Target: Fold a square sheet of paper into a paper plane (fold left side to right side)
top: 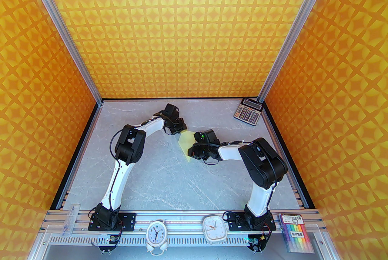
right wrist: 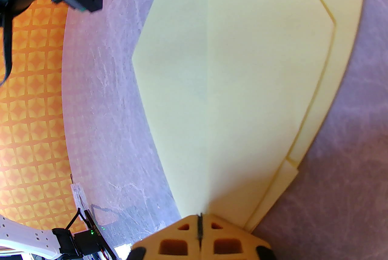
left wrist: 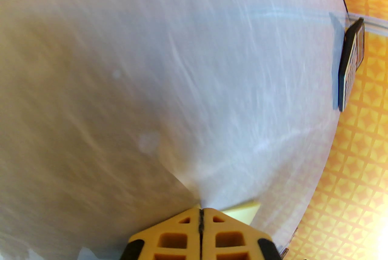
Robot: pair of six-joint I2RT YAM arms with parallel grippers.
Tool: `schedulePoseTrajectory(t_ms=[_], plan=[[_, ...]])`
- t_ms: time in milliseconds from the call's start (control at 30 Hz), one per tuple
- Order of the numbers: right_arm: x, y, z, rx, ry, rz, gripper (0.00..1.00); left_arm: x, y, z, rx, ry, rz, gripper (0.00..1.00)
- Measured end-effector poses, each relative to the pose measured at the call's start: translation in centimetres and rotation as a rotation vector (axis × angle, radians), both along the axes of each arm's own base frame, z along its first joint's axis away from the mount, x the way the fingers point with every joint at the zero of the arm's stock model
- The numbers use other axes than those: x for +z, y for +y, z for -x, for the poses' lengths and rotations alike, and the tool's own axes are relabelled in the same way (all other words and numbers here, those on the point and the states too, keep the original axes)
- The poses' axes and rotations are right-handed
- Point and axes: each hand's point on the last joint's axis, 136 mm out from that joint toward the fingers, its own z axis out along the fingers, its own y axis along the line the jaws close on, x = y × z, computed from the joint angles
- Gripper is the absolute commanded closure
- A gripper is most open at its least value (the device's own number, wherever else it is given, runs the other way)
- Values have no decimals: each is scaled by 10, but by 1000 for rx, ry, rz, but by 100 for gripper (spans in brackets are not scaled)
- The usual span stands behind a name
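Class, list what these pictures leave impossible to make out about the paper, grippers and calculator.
Outline of the paper: top view, left gripper and right gripper cover its ends; right wrist view cuts it off at the top edge.
Grip of the left gripper: left wrist view, shut fingers hide whether they pinch the paper.
Keys of the calculator: too small from the top, blurred in the left wrist view.

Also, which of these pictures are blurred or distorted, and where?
Left wrist view: the table is smeared into streaks, likely motion blur, and the calculator looks stretched at the rim. Right wrist view: the folded paper is mostly sharp, its edges bowed. Top view: sharp.
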Motion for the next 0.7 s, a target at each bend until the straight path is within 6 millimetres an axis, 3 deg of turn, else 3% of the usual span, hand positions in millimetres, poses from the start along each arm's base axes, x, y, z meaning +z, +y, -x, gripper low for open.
schedulePoseTrajectory(t_ms=[233, 400, 533, 700], plan=[[0, 1, 5, 10, 7, 4, 99, 3, 0, -22, -23, 6, -1, 93], [2, 0, 10, 23, 29, 30, 96, 5, 22, -38, 23, -37, -43, 88], [3, -2, 10, 29, 56, 74, 93, 15, 45, -21, 53, -17, -71, 87], [9, -6, 6, 30, 73, 139, 87, 58, 59, 14, 62, -60, -58, 86]])
